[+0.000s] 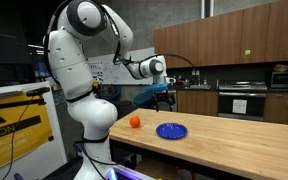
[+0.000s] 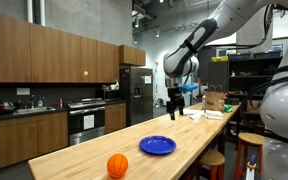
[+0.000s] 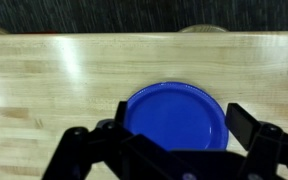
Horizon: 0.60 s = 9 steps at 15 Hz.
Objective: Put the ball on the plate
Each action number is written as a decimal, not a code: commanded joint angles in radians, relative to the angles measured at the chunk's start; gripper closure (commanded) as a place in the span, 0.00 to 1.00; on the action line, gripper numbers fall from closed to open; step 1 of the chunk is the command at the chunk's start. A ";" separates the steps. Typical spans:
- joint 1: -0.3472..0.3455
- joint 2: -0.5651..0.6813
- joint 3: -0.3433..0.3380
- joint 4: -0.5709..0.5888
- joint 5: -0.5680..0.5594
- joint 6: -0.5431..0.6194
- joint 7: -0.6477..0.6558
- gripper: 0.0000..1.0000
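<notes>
My gripper [image 1: 164,96] hangs in the air above the wooden countertop [image 1: 234,135], touching nothing. In the wrist view its two fingers [image 3: 76,148] stand spread wide apart with nothing gripped between them, so the gripper [image 3: 159,140] is released.

There is one ball [image 1: 135,122], orange and round, resting on the bare wood. In both exterior views it lies near the plate but apart from it, with a strip of countertop showing between the two. It sits towards the end of the counter nearest my base, and lower than my gripper, well clear of it.

There is one plate [image 1: 171,131], deep blue, round and flat on the wood, with nothing on it. In the wrist view the plate [image 3: 176,115] fills the middle of the picture, between my two fingers and below them. In an exterior view the ball [image 2: 117,166] is nearest the camera, the plate [image 2: 157,145] lies behind it, and my gripper [image 2: 176,101] hangs farther back above the countertop [image 2: 74,160].
</notes>
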State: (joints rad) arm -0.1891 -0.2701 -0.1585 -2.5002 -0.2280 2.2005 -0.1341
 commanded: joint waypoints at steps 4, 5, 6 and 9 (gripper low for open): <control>0.004 0.000 0.003 -0.004 -0.011 0.001 0.015 0.00; 0.008 0.002 0.010 -0.011 -0.016 0.003 0.021 0.00; 0.011 -0.001 0.019 -0.023 -0.025 0.012 0.033 0.00; 0.032 -0.014 0.054 -0.067 -0.039 0.022 0.061 0.00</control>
State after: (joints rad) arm -0.1782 -0.2652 -0.1372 -2.5214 -0.2282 2.2014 -0.1243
